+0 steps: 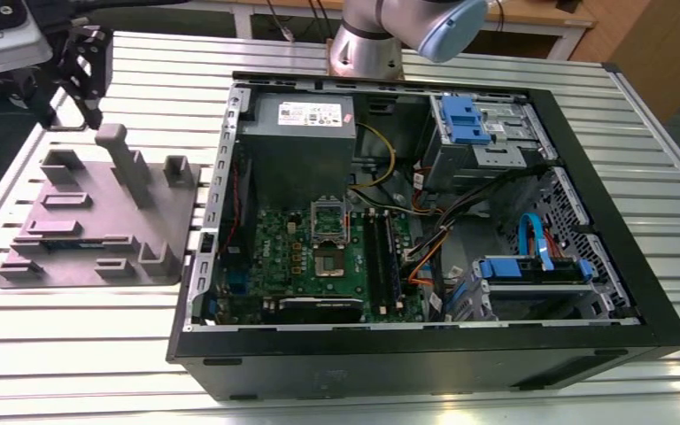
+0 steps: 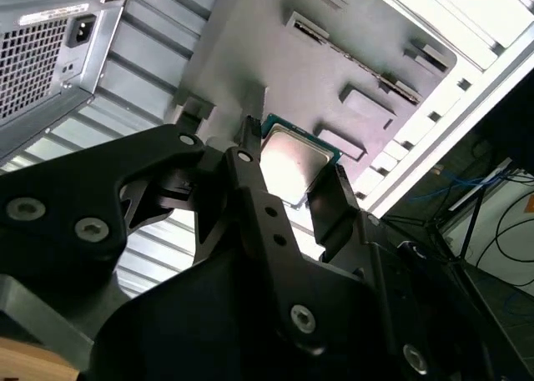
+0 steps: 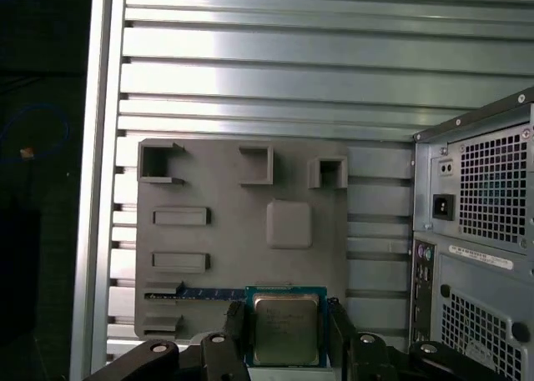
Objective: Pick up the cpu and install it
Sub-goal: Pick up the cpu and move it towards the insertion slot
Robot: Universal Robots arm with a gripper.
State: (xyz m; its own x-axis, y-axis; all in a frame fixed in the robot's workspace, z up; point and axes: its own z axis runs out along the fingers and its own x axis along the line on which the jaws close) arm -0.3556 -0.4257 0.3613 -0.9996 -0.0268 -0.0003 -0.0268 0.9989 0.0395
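Silver arm, blue cap, black jaws

cpu: silver-grey metal top, smooth, soft sheen | tray: grey plastic, matt | tabletop: ribbed bare metal, shiny | end effector: black, matt, metal screw heads | case: black matt shell, perforated grey metal back

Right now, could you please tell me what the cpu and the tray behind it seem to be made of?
The cpu: a brushed metal top, judging by its dull silver sheen, on a green board edge. The tray: probably matte grey plastic, with uniform colour and no glare.
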